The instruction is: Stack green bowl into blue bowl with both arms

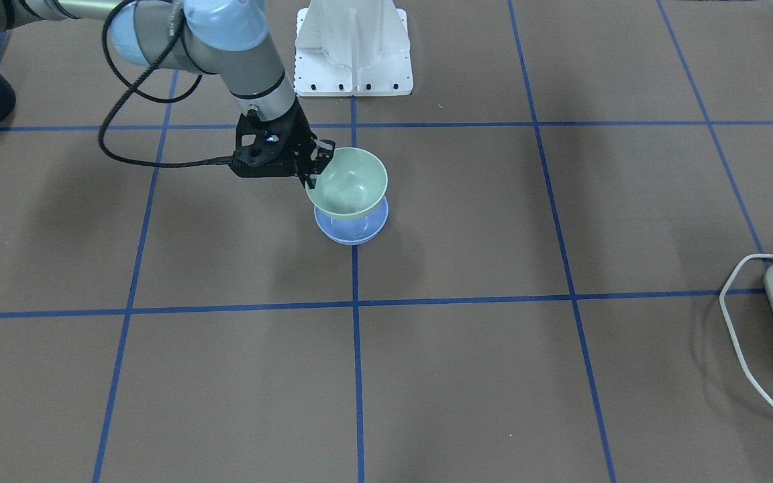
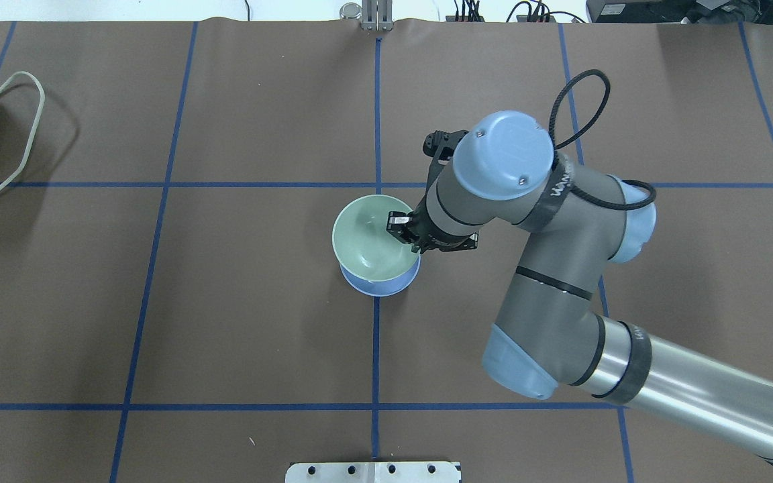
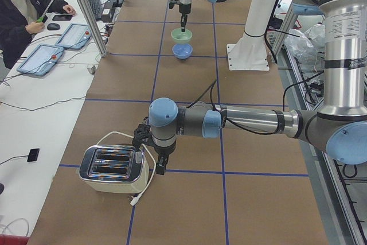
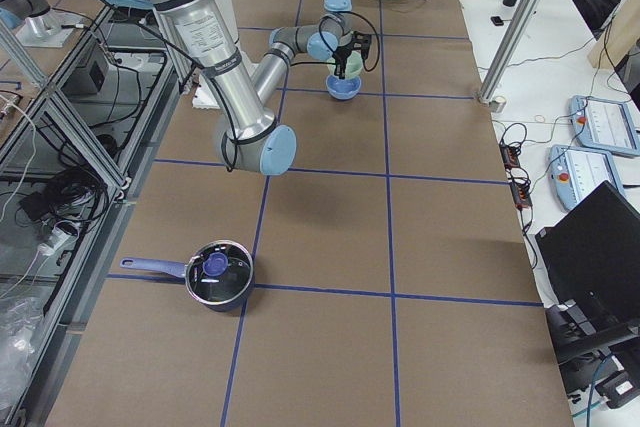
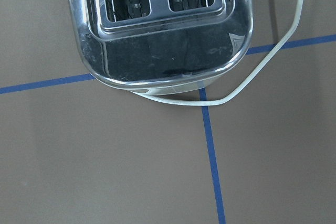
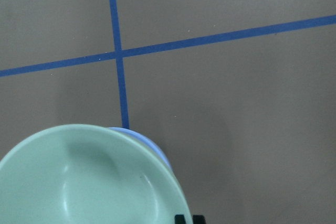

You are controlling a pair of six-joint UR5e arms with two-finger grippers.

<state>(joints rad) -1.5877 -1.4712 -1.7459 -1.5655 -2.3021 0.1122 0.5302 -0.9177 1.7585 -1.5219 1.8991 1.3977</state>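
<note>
I'd call this mostly done; my right fingers (image 2: 398, 219) are clamped on the rim of the green bowl (image 1: 349, 182), which hangs directly above the blue bowl (image 1: 353, 231) on the worktop (image 1: 494, 221); the side views show a gap, so it is not yet seated; lowering and release are left; the left fingers (image 3: 161, 168) hover well apart by the toaster (image 3: 112, 167); I cannot tell their spread.

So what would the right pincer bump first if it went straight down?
Probably the light blue round plastic bowl, just below the pale green round plastic bowl the right pincer grips.
</note>
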